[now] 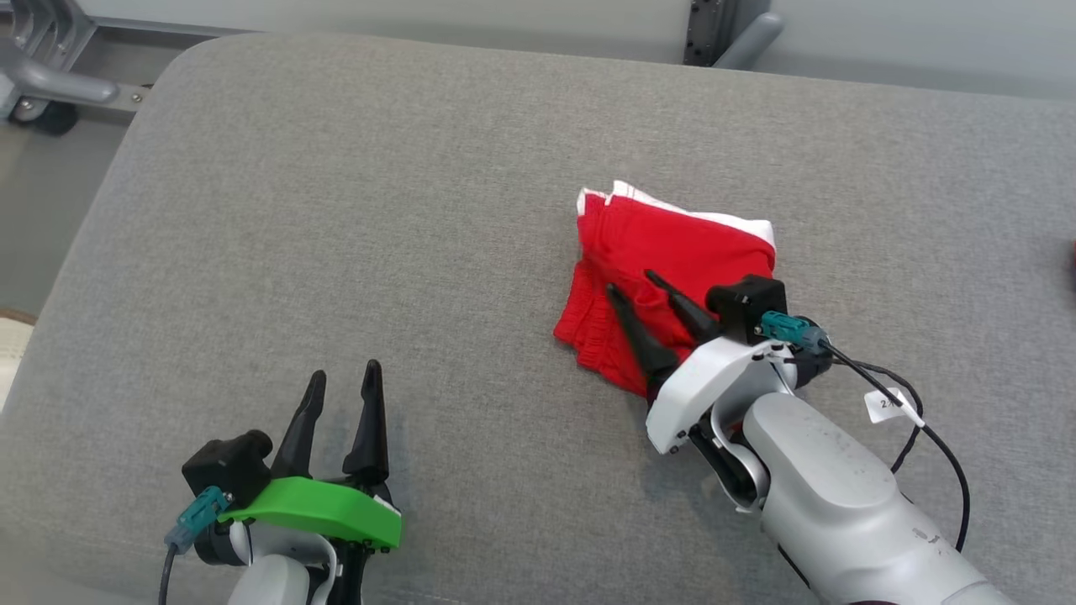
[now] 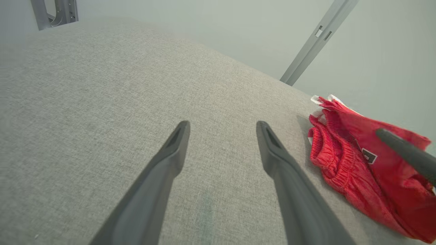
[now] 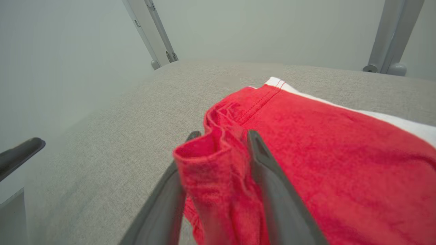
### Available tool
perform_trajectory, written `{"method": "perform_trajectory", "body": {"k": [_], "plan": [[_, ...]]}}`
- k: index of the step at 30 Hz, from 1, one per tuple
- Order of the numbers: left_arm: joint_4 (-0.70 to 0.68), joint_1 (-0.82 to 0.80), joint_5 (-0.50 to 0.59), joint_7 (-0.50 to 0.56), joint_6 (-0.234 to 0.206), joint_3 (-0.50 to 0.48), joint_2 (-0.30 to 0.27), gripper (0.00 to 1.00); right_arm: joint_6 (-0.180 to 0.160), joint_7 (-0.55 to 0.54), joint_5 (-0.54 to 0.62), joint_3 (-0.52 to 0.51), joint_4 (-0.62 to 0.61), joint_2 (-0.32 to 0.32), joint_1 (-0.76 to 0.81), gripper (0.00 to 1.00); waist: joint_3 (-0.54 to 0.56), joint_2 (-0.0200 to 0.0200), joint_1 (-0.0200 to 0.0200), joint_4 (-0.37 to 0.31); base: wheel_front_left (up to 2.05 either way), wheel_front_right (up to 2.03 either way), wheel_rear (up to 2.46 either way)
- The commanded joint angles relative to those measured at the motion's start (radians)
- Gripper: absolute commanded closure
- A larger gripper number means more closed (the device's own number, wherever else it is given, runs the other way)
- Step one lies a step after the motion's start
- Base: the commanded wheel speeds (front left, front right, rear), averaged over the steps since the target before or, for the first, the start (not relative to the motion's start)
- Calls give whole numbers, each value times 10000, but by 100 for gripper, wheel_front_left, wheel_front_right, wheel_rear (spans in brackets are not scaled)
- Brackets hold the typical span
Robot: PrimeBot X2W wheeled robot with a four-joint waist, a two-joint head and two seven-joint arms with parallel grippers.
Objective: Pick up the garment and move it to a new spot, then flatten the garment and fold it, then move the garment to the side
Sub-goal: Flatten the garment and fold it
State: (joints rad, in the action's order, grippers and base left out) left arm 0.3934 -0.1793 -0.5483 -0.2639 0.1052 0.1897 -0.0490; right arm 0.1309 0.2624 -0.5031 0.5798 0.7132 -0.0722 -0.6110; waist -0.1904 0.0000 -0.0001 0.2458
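The folded red garment [image 1: 672,252] lies on the right part of the grey surface [image 1: 378,210], its near corner hidden under the right gripper [image 1: 635,283]. A raised fold is seen between its parted fingers [image 3: 272,190]; whether it is pinched cannot be told. The left gripper [image 1: 345,371] is spread wide, empty.
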Motion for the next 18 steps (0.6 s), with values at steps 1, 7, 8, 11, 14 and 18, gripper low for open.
{"method": "perform_trajectory", "body": {"k": [1,7,8,11,14,18], "plan": [[-9,-124,5,7,-2,-16,-34,0,-7,24,-10,-1,63,28,-110,0,-146,0,1,296,0,0,0],[-62,-140,139,7,-83,-226,-34,0,-7,23,-239,-50,-359,133,-94,0,-91,0,1,212,0,0,0],[-63,-103,203,7,-93,-276,-34,0,-7,23,-268,-136,-503,141,24,0,-29,0,1,134,0,0,0],[-91,51,344,7,-134,-510,-39,0,-7,24,-189,-557,-825,110,400,0,207,0,1,-185,0,0,0],[-128,174,428,7,-92,-703,-33,0,-7,24,-25,-1407,-1106,-17,828,0,414,0,1,-531,0,0,0],[-140,304,541,7,-68,-883,-38,0,-5,24,314,-2476,-1451,-120,1557,0,593,0,1,-1008,0,0,0]]}}
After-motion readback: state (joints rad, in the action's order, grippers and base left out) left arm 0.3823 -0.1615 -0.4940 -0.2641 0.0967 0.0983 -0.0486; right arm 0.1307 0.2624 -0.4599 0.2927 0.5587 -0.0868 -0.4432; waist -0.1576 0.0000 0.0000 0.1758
